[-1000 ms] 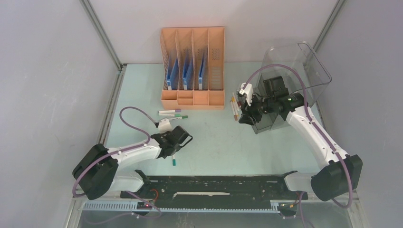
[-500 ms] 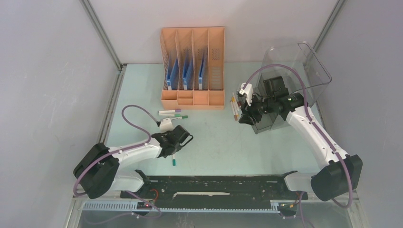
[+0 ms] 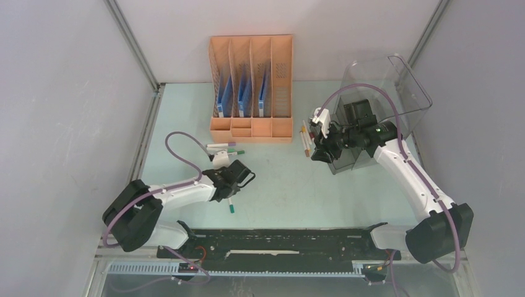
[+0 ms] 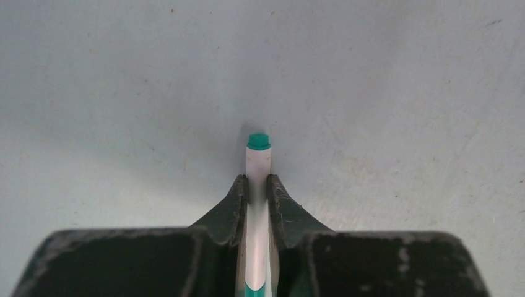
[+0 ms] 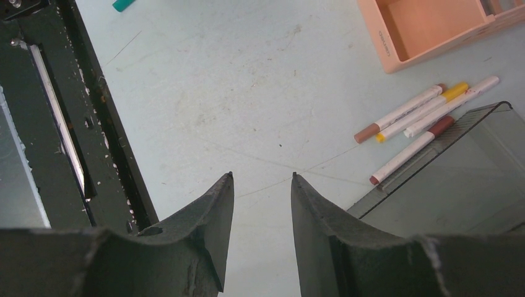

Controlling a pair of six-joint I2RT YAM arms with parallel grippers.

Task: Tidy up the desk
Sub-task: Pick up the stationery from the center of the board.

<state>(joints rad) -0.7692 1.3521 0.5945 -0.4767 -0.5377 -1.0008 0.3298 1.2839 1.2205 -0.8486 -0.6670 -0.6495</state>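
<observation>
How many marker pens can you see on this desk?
8. One marker pinched in the left gripper; three, one purple-capped and two green-capped, before the orange rack; four more markers beside the smoky bin. Others may hide under the arms.

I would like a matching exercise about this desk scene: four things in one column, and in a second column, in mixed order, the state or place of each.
Column one
1. left gripper
2. right gripper
3. orange file rack
4. yellow-capped marker

Column two
A. holds blue folders
B. lies on the desk beside the clear bin
C. shut on the green-capped marker
D. open and empty

Pairs: 1-C, 2-D, 3-A, 4-B
</observation>
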